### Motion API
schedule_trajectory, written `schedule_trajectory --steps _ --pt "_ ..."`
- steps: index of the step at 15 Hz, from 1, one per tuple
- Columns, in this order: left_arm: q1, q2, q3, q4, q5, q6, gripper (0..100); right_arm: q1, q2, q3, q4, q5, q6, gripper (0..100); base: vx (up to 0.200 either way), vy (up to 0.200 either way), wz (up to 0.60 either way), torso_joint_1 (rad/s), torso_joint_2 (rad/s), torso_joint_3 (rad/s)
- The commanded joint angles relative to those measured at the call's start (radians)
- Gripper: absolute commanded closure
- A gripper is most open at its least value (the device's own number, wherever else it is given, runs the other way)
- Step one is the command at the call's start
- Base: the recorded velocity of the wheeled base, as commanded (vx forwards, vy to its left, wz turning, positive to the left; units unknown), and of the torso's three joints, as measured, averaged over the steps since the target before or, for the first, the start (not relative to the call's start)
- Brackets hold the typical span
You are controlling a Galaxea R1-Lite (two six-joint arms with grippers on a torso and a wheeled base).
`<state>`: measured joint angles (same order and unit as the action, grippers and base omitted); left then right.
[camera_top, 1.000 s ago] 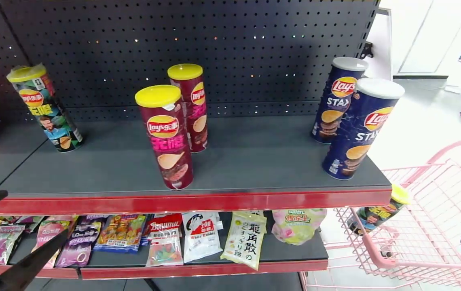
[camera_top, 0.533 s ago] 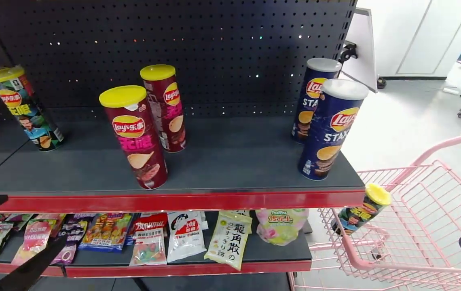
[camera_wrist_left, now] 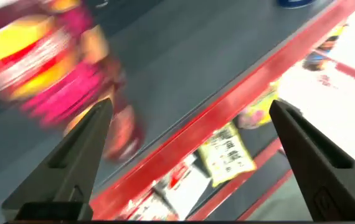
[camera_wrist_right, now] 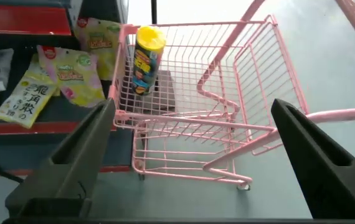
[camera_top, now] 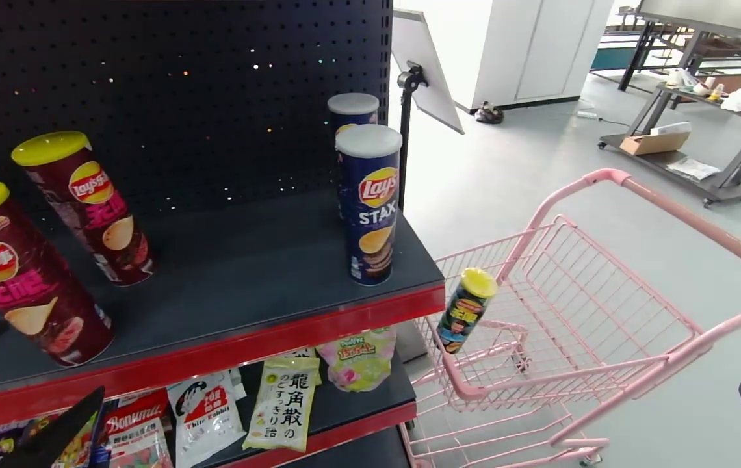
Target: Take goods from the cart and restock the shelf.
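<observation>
Fingers on right gripper (camera_wrist_right: 193, 106) spread wide, empty, poised over the cart (camera_top: 630, 274), probably staged to reach the yellow-lidded can (camera_wrist_right: 147, 59) you see leaning in the cart's corner nearest the shelf (camera_top: 247, 260). Left gripper (camera_wrist_left: 191, 104), likewise spread and empty, hangs away from the cart, at the shelf's front edge.

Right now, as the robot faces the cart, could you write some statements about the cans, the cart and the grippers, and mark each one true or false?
1. A yellow-lidded can is in the pink cart. True.
2. The front blue can has a yellow lid. False: its lid is white.
3. The right gripper holds a can. False: it is open and empty.
4. The left gripper is open. True.
</observation>
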<state>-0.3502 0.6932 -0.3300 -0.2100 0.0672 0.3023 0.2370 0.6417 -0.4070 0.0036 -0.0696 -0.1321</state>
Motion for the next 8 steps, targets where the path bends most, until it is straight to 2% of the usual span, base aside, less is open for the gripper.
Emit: schedule_trajectory --steps 1,4,8 --pt "0.000 -0.001 0.000 -0.002 0.000 0.000 0 -0.001 0.003 0.007 -0.001 -0.001 0.000 0 0.000 0.000 0.00 0.000 0.00 0.000" --pt "-0.001 -0.009 0.000 -0.002 -0.003 0.000 0 -0.002 0.001 0.013 -0.002 -0.006 -0.001 0 0.000 0.000 0.00 0.000 0.00 0.000" --pt "-0.001 -0.021 0.003 -0.002 -0.021 0.000 0 -0.002 0.001 0.014 -0.002 -0.007 -0.001 0 0.000 0.000 0.00 -0.119 0.30 0.187"
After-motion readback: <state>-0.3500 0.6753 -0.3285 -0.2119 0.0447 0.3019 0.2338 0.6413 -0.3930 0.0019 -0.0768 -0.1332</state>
